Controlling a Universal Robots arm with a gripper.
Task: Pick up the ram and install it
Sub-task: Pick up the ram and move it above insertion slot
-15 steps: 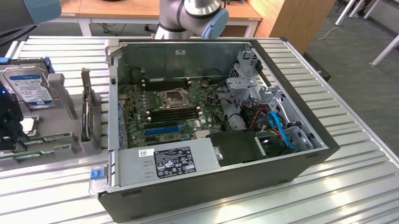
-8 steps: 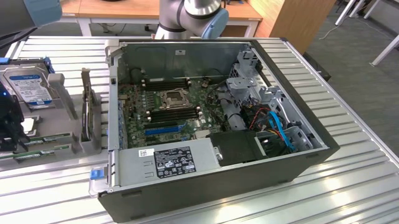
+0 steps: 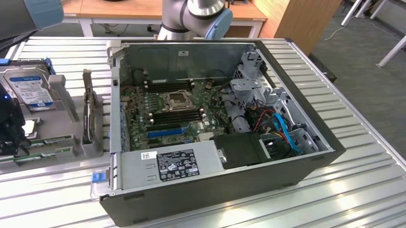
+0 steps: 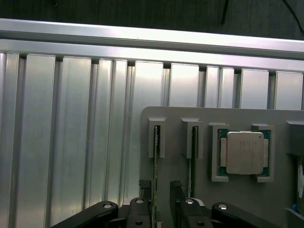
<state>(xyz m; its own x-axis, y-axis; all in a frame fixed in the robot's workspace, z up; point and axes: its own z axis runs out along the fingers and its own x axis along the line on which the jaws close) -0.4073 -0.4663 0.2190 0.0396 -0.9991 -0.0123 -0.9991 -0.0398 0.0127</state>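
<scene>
Surface: ribbed aluminium bench (image 3: 355,190), strong glare on slats. Room: wooden desks (image 3: 127,8) behind, grey carpet floor (image 3: 371,61) at exterior view's right. Open PC case (image 3: 222,118) sits on bench, grey parts tray (image 4: 175,116) beside it at exterior view's left. Task item: ram (image 4: 156,171), thin green stick seen edge-on, standing in tray slot. Second stick (image 4: 192,166) in next slot, processor (image 4: 244,152) in pocket beyond. State: fingers (image 4: 176,192) apart, one each side of ram, not clamped.

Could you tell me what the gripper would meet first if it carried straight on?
Probably the ram, standing on edge in the grey holder, in line with the open gripper; depth is unclear.
</scene>
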